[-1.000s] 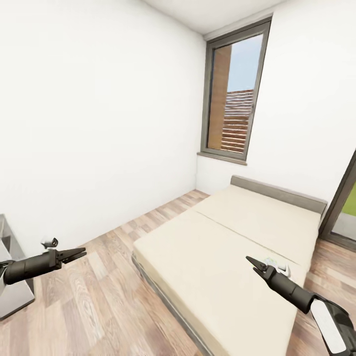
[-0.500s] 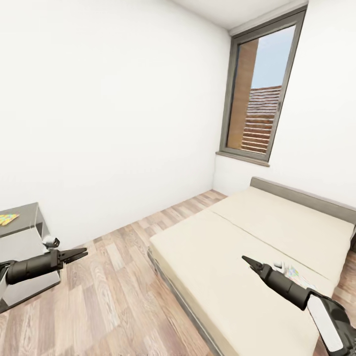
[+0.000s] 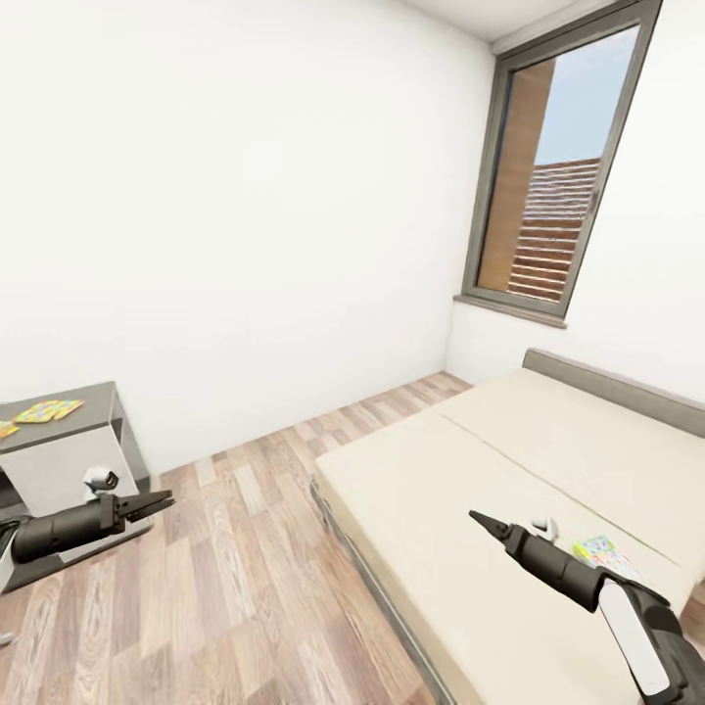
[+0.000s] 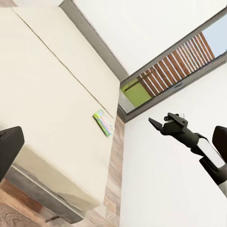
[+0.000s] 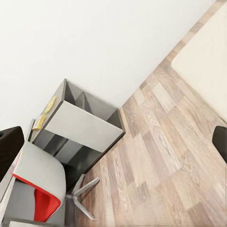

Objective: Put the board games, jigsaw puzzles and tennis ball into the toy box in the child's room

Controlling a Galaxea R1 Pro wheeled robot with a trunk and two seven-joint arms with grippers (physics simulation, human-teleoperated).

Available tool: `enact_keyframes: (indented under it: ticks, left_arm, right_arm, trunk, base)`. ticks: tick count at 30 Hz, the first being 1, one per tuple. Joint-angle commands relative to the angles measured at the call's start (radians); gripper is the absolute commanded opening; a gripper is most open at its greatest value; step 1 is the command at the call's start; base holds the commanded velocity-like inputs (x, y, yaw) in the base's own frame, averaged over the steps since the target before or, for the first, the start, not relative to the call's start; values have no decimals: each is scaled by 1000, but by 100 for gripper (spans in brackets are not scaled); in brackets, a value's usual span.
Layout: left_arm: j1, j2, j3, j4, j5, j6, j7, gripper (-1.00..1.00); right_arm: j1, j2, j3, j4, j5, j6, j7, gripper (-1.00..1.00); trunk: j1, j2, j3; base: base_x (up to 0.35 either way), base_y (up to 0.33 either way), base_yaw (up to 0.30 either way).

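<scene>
Left gripper [image 3: 157, 504]: held out over the wood floor [image 3: 225, 587], fingers wide open, holding nothing.
Right gripper [image 3: 487, 523]: held out over the bed [image 3: 548, 460], fingers wide open, holding nothing. It also shows in the left wrist view [image 4: 158, 125].
Board game [image 3: 607, 555]: a bright flat box lying on the bed, near its edge, just past the right gripper.
Grey surface [image 3: 93, 416]: stands by the wall on the left, with colorful flat toys [image 3: 44, 410] on top. I cannot tell if they are puzzles or a game.
Step now: I think the robot is moving through the room to reach the toys. No toy is picked up yet.
Next move: roll closer to a toy, keep a gripper wide open, then come down on it.
Views: the right wrist view shows a chair with a red seat [image 5: 35, 198] next to the grey surface [image 5: 82, 125]. The left wrist view shows the board game [image 4: 103, 122] well apart from the bed's head end.
</scene>
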Motion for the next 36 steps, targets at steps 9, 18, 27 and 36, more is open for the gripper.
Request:
enact_keyframes:
  ticks: [9, 18, 27, 36]
  left_arm:
    - [-1, 0, -1, 0, -1, 11, -4, 100]
    - [-1, 0, 0, 0, -1, 11, -4, 100]
    - [-1, 0, 0, 0, -1, 11, -4, 100]
    - [-1, 0, 0, 0, -1, 11, -4, 100]
  right_arm:
    - [-1, 1, -1, -2, -5, 7, -26, 100]
    - [-1, 5, 1, -2, -4, 6, -28, 100]
    - [-1, 5, 1, -2, -4, 6, -28, 100]
    - [-1, 5, 2, -2, -4, 6, -28, 100]
  trunk:
    - [0, -2, -15]
    - [0, -2, -27]
    - [0, -2, -40]
    - [0, -2, -53]
  base:
    - [-75, -178, 183]
    - [-16, -140, 183]
    - [-1, -8, 183]
    - [-64, 0, 183]
